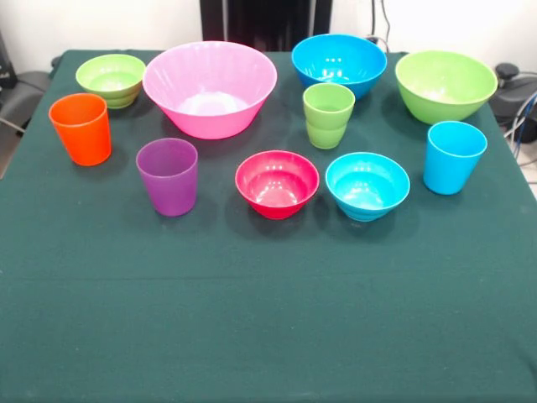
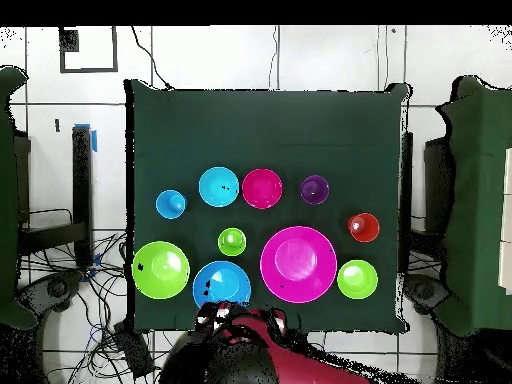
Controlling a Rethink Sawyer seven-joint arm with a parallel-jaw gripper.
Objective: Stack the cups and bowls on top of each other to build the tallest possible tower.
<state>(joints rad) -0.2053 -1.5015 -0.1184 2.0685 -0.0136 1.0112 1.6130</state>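
My jaws I cannot tell, drawn back at the table's (image 1: 268, 336) edge; every cup and bowl sits apart near the pink bowl (image 1: 210, 88), and glossy tapered walls could slip.

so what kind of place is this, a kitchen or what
Probably a robot lab or test workspace, not a kitchen. A table under a dark green cloth holds only coloured plastic cups and bowls set out apart, such as the large glossy pink plastic bowl; loose cables trail on the floor beside it.
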